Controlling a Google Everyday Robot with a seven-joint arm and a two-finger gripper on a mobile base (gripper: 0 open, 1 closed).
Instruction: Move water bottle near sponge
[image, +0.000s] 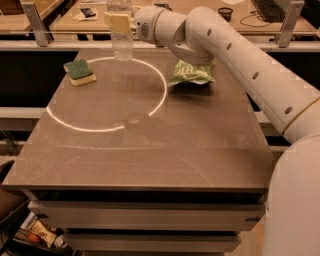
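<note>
Water bottle (122, 45) stands upright over the table's (150, 160) far edge, pinched tight between the gripper's (119, 22) fingers (115, 23). Sponge (80, 73) lies apart, below-left of the fingers, and a green snack bag (192, 74) lies off to their right.

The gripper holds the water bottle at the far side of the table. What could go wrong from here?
The gripper grips the water bottle around its middle, and it may tilt or topple when released. The bottle is close to the far edge of the table; set down there, it might fall off. Its base could knock the low sponge away.
</note>
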